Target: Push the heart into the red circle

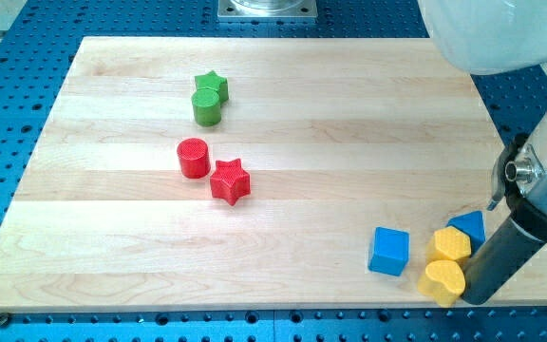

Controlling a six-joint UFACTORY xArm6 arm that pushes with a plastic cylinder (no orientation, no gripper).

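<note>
Spanning most of the view, the wooden board [283, 104] sits on a blue perforated base [8, 57]. A grey metal mount [267, 9] shows at the view's top edge, centre. The white arm body [501, 33] fills the top-right corner; below it the dark rod [501, 256] slants down toward the board's bottom-right area.

End effector: plain rod, no jaws, so nothing to open or close. My tip [467, 298] is at the rod's lower end, touching or just beside the right side of the yellow heart [442, 281]; exact contact can't be confirmed.

Blocks, bottom-right group:
- blue cube [389, 251], just left of the yellow pair, apart from them.
- blue triangle-like block [469, 228], partly hidden by the rod, just above-right of the yellow hexagon [450, 245].
- yellow hexagon sits directly above the yellow heart, touching or nearly so.

Blocks, upper-left-centre:
- red circle [193, 158], w/ red star [229, 180] touching it at lower right.
- green circle [207, 106], w/ green star [213, 85] touching it from above.

Task item position: yellow heart lies near the board's bottom edge, far right, well apart from the red circle, which is left of centre.
</note>
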